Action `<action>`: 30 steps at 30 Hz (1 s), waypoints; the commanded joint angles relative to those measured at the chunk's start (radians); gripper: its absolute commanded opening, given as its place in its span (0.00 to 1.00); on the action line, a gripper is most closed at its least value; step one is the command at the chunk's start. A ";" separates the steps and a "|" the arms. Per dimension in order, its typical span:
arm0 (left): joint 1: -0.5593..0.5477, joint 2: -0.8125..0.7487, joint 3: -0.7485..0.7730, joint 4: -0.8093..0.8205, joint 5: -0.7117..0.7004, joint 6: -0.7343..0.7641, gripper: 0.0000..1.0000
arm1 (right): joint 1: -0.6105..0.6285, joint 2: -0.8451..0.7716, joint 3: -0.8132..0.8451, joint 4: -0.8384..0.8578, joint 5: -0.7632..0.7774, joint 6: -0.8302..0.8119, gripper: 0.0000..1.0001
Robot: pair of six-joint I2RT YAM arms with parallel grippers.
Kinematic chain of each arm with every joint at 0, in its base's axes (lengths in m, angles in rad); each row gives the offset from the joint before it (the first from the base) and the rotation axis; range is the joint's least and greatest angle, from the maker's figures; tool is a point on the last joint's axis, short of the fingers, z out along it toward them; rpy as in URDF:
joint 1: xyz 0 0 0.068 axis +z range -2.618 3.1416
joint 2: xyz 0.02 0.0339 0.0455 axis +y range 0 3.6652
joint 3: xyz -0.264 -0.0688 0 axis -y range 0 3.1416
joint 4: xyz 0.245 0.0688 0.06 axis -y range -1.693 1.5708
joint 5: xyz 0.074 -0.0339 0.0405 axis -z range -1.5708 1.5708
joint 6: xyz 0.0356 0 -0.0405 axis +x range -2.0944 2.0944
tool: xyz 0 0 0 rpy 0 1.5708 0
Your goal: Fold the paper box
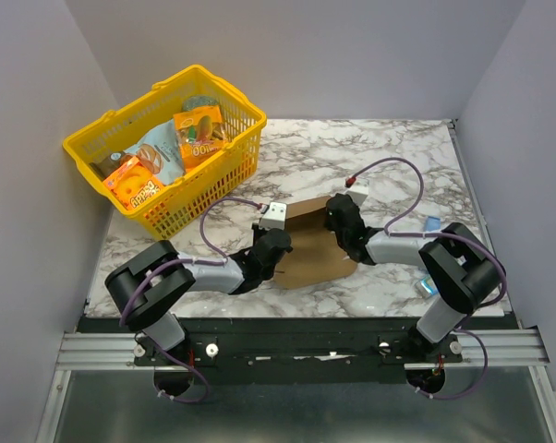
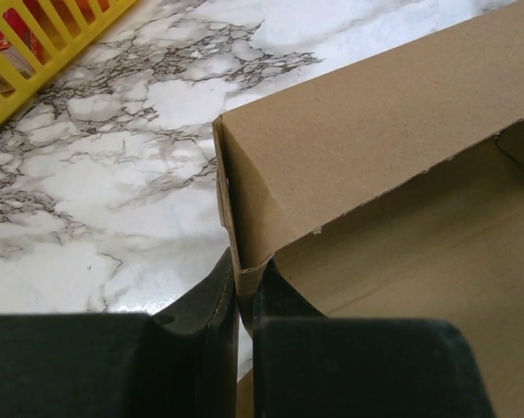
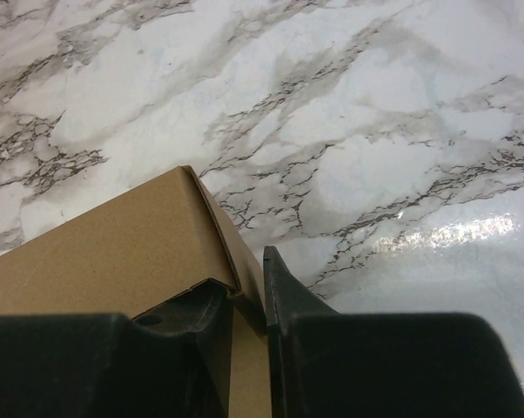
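The paper box (image 1: 313, 242) is plain brown cardboard, partly folded, lying on the marble table between the two arms. My left gripper (image 1: 271, 247) is shut on its left side wall; in the left wrist view the black fingers (image 2: 211, 296) pinch the wall's corner edge, with the paper box (image 2: 366, 148) rising beyond and its open inside to the right. My right gripper (image 1: 344, 224) is shut on the right side wall; in the right wrist view one finger (image 3: 284, 292) is outside and the other inside the folded corner of the paper box (image 3: 114, 248).
A yellow basket (image 1: 227, 171) holding colourful snack packs stands at the back left; its mesh shows in the left wrist view (image 2: 36, 43). A small blue packet (image 1: 431, 223) lies by the right arm, another small item (image 1: 427, 287) near its elbow. The table's front edge runs just before the arm bases.
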 commanded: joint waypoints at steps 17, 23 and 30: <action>-0.012 -0.026 0.046 -0.201 -0.062 -0.004 0.11 | -0.031 -0.049 -0.090 -0.033 0.094 -0.007 0.41; 0.004 0.025 0.124 -0.310 -0.036 -0.009 0.12 | -0.026 -0.103 -0.087 -0.108 0.029 -0.020 0.55; 0.049 0.055 0.186 -0.391 0.035 -0.011 0.12 | 0.009 -0.221 -0.153 -0.150 -0.069 -0.067 0.71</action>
